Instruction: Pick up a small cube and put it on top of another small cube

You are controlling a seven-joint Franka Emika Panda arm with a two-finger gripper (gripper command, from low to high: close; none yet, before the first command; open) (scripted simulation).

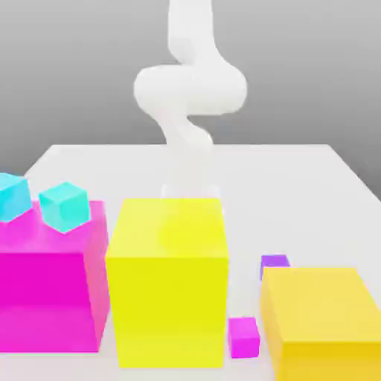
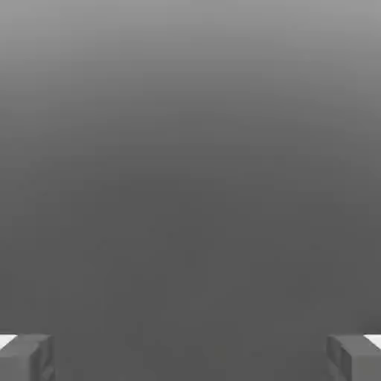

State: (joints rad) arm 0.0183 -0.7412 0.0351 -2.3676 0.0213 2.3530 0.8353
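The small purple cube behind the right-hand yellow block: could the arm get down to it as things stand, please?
Probably yes, from above. The small purple cube has open table behind it and nothing on top; the yellow block only crowds its front. The end effector is open and holds nothing.

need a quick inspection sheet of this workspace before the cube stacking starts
surface: flat white table, level, crowded along the near edge
job's things: small deep purple cube on the table behind the yellow block at the exterior view's right; small magenta-pink cube on the table between the two yellow blocks
clutter: large yellow block; second large yellow block; large magenta block carrying two small cyan cubes
grippers: gripper open, holding nothing
cables: nothing seen
surroundings: plain grey backdrop; white robot arm behind the blocks
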